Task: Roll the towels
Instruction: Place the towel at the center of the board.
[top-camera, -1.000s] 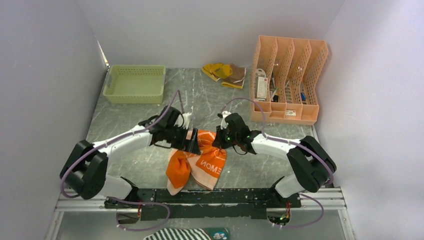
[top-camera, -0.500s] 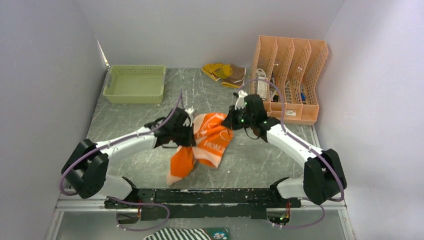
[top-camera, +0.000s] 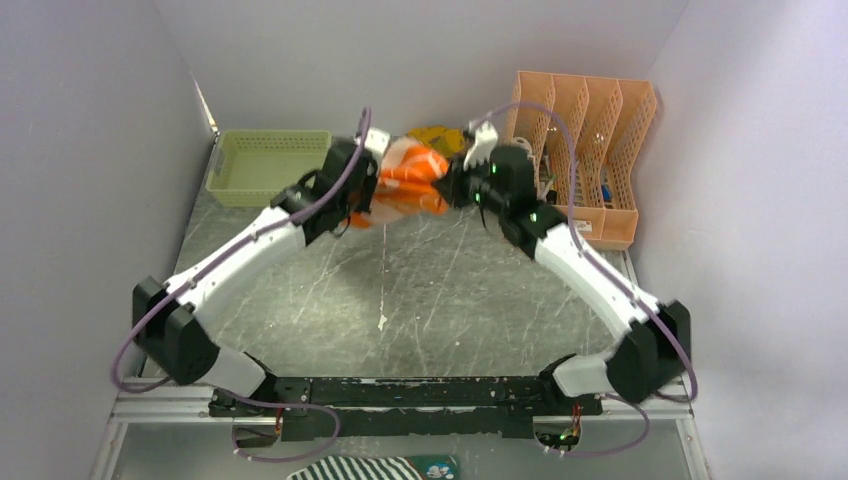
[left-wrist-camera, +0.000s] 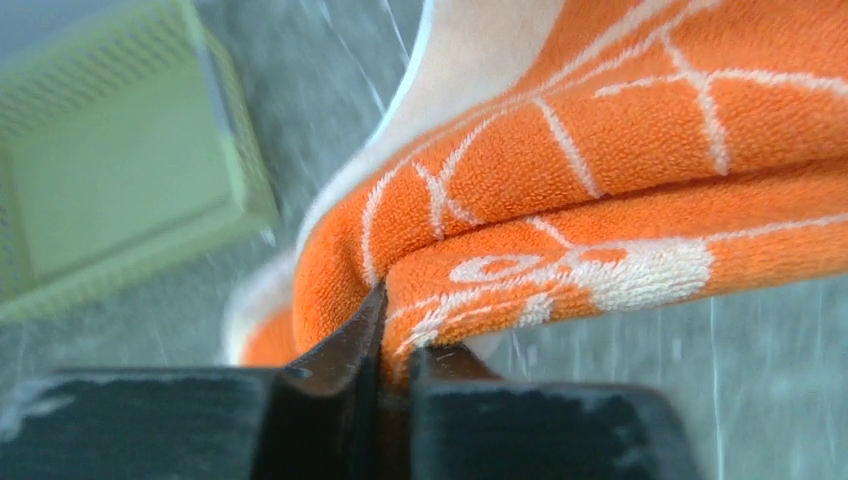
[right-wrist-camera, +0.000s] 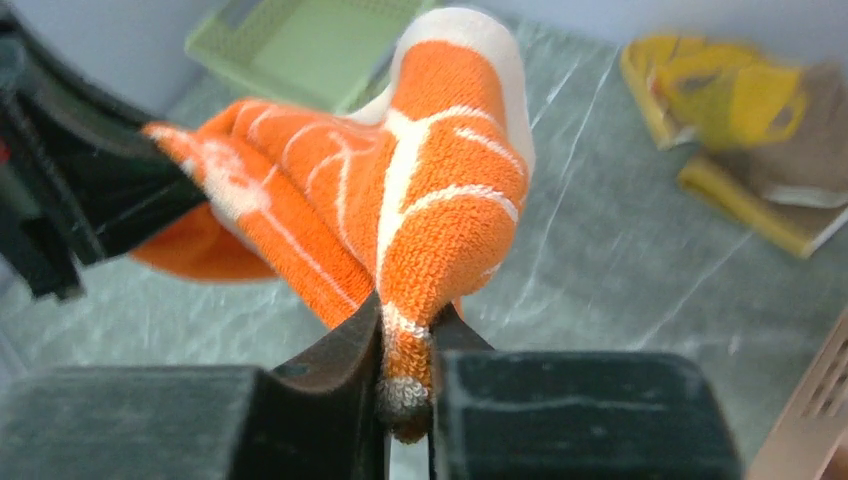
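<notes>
The orange towel (top-camera: 405, 178) with white print hangs bunched in the air between both arms, above the far part of the table. My left gripper (top-camera: 368, 190) is shut on its left corner (left-wrist-camera: 400, 330), and my right gripper (top-camera: 450, 182) pinches its right edge (right-wrist-camera: 405, 350). A fold of orange cloth (right-wrist-camera: 440, 200) rises right above the right jaws. The yellow towel with brown print (right-wrist-camera: 740, 140) lies flat on the table at the back, partly hidden behind the lifted cloth in the top view (top-camera: 440, 135).
A green basket (top-camera: 268, 168) stands at the back left, close to the left arm. A peach file rack (top-camera: 580, 160) holding small items stands at the back right. A black-and-white striped cloth (top-camera: 350, 468) lies below the table's near rail.
Both arms have carried the orange towel from near the front of the table up and toward the back. The left gripper closed on the cloth during the move.
</notes>
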